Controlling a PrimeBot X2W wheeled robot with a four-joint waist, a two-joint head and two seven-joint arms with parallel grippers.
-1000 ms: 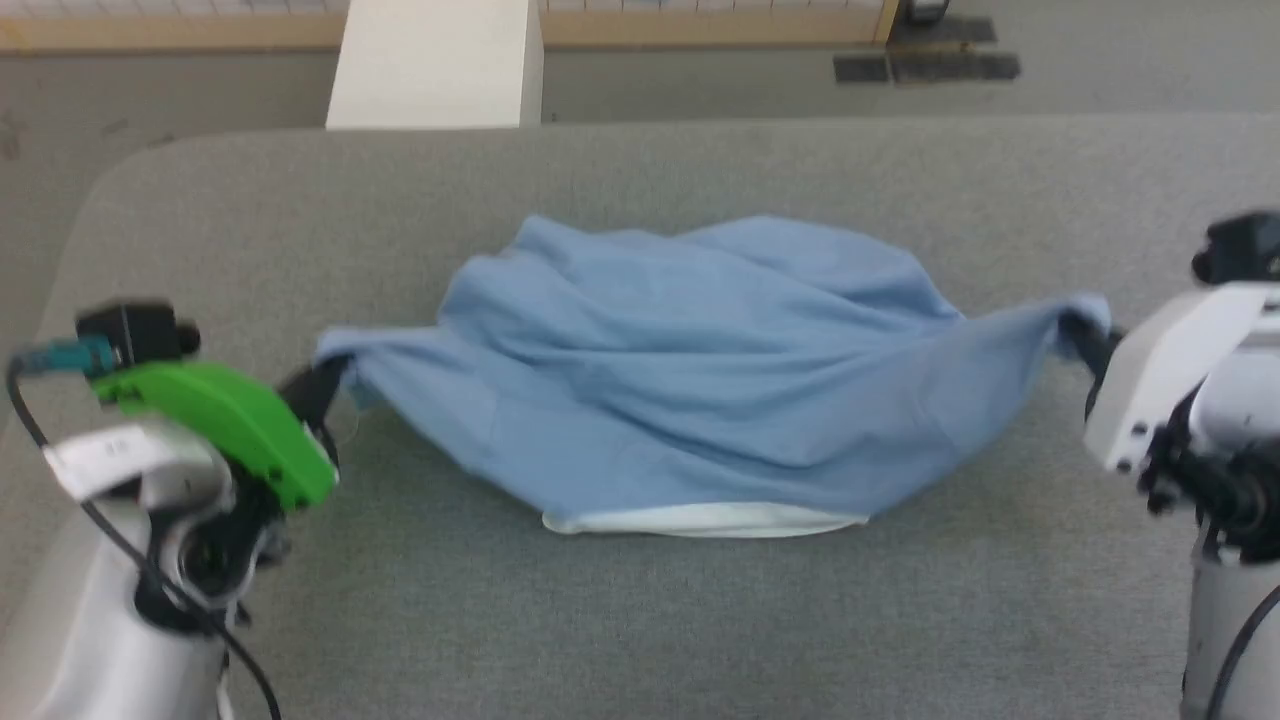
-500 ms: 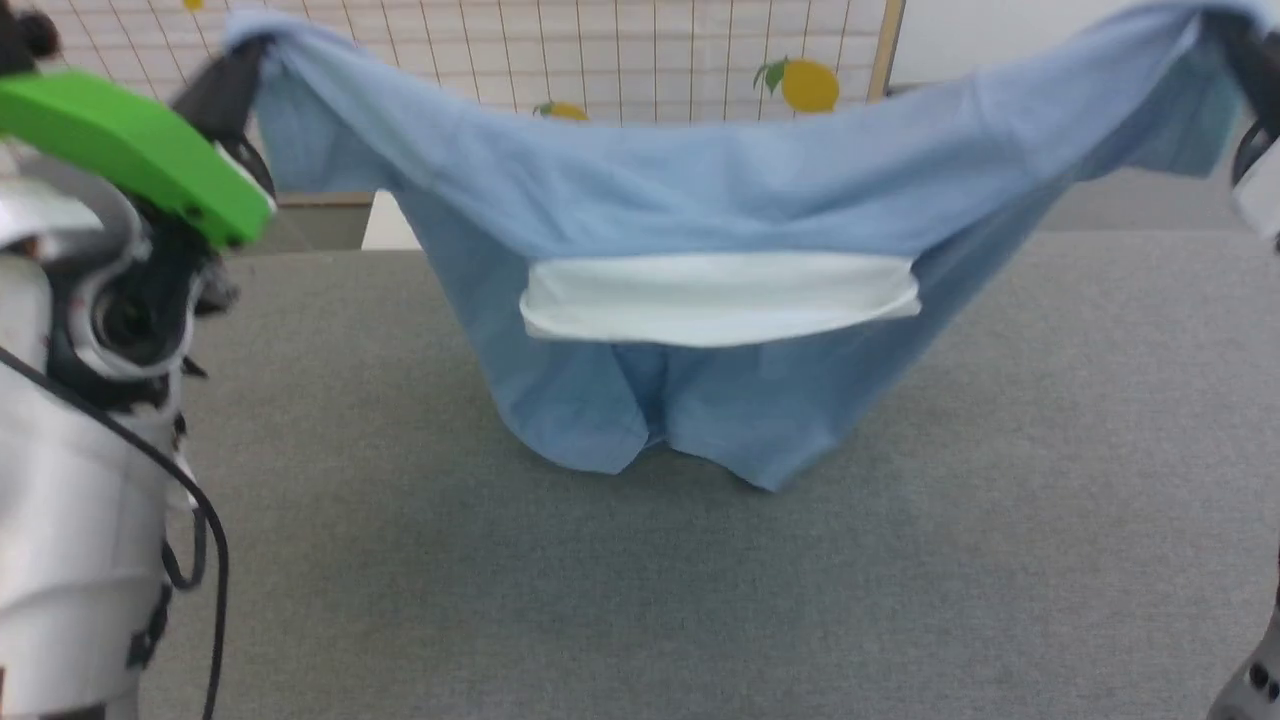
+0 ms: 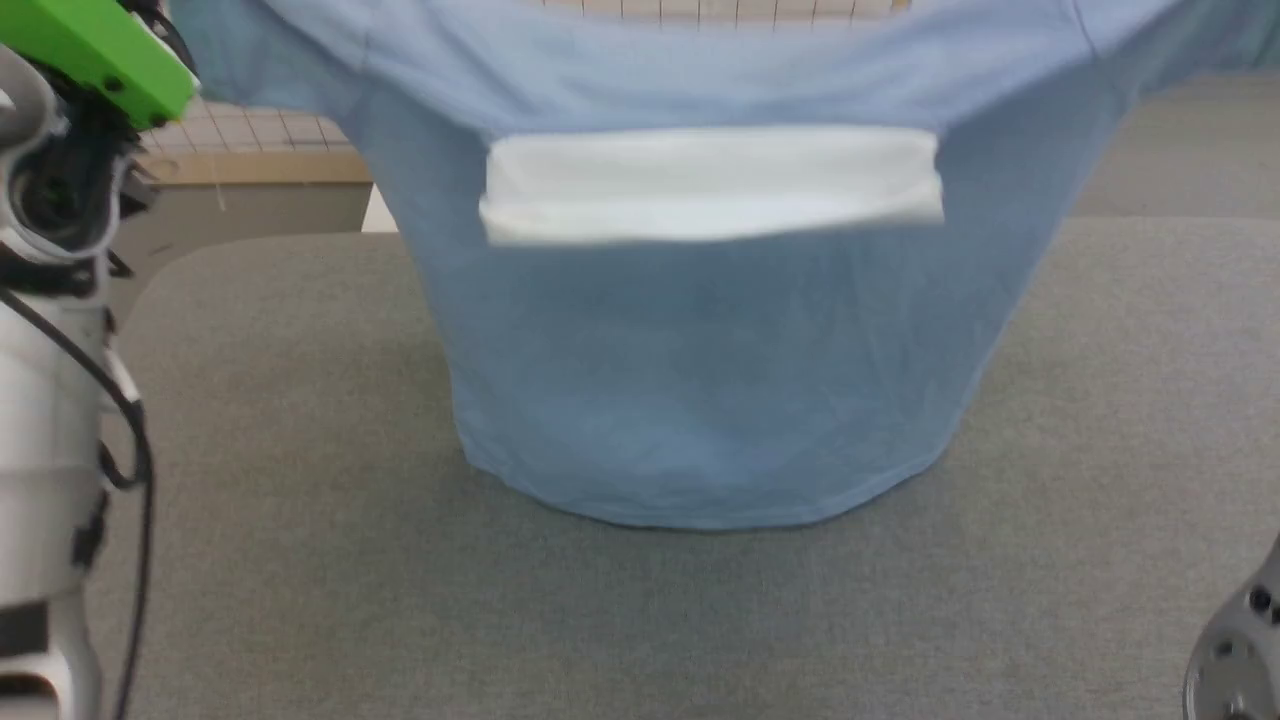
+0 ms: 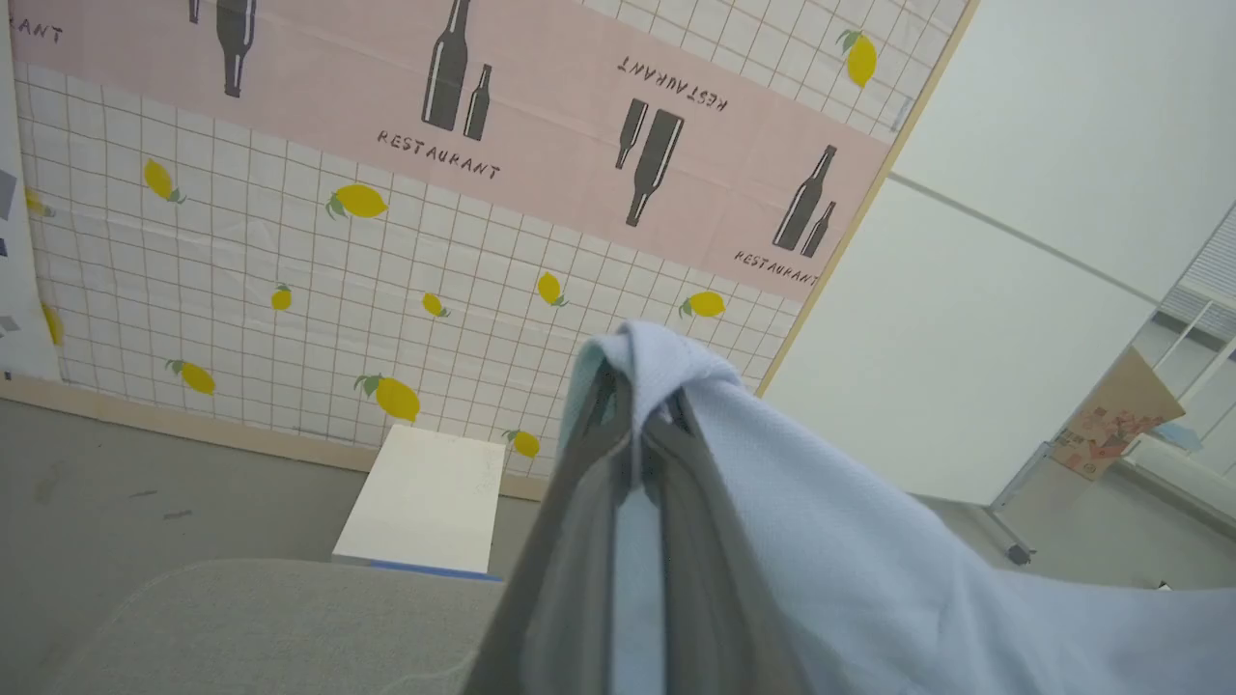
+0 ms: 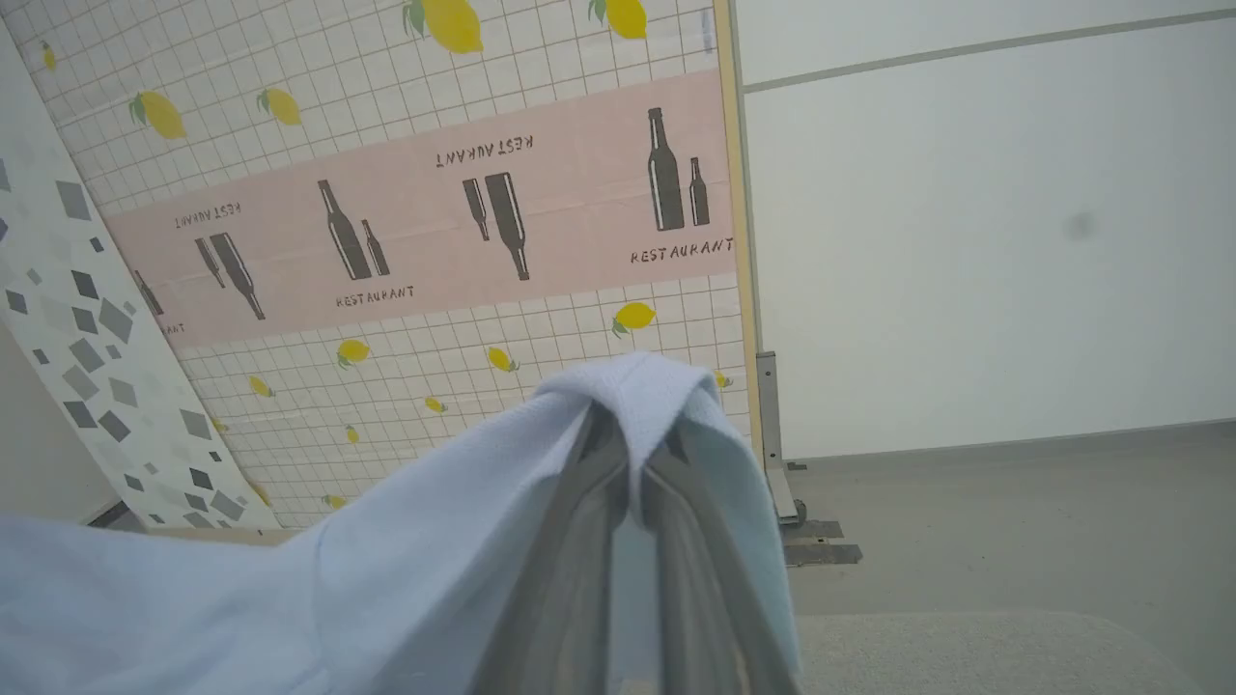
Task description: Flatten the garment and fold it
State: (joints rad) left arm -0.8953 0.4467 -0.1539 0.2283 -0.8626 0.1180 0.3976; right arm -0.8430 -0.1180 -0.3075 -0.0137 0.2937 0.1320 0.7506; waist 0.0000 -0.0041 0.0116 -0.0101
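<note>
The light blue garment (image 3: 700, 380) hangs spread out in front of me, its white collar (image 3: 710, 185) facing me and its bottom hem touching the grey table (image 3: 300, 560). In the left wrist view my left gripper (image 4: 637, 425) is shut on a fold of the garment (image 4: 869, 579), which drapes over the fingertips. My right gripper (image 5: 628, 434) is likewise shut on the garment (image 5: 290, 598) at its other upper corner. The left arm with its green wrist cover (image 3: 90, 50) stands at the head view's upper left.
A white box (image 4: 425, 497) stands on the floor behind the table's far left corner. A lemon and bottle patterned partition (image 4: 386, 241) runs behind the table. A bit of the right arm (image 3: 1235, 660) shows at the head view's lower right.
Both grippers have lifted the garment off the table, from a crumpled heap to a hanging spread. It has opened out and its hem now rests on the table. The head camera has tilted.
</note>
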